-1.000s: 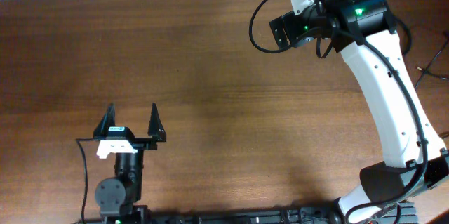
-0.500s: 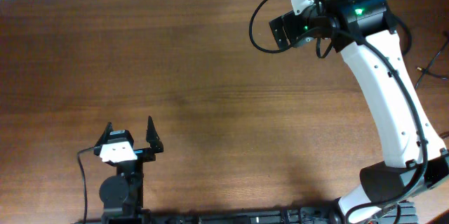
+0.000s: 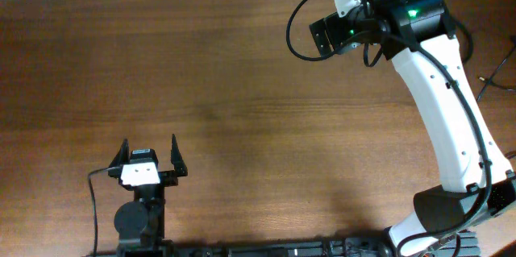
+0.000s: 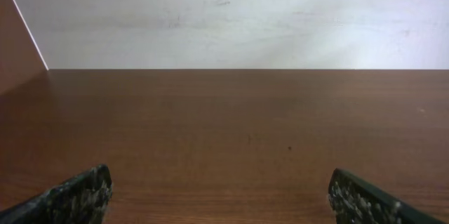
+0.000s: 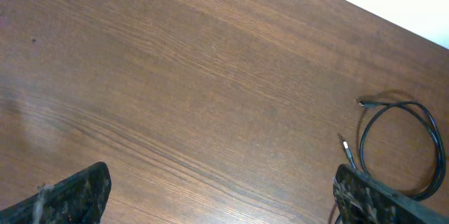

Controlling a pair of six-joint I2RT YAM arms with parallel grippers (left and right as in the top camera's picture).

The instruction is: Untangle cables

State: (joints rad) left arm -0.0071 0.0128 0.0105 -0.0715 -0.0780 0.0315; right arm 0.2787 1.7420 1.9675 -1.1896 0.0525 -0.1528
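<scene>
Cables (image 5: 431, 116) show up in the right wrist view, not in the left. They are a thin black loop lying on the brown bench (image 5: 175, 76), to the right of the right gripper (image 5: 221, 182). Overhead, the left gripper (image 3: 150, 146) sits low. Both have fingers wide apart, holding nothing.

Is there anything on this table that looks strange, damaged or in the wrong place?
Nothing looks damaged or spilled. Only one thing stands out: the single black cable seen by the right wrist camera lies in one loose open loop, both plug ends free, so no tangle is visible.
</scene>
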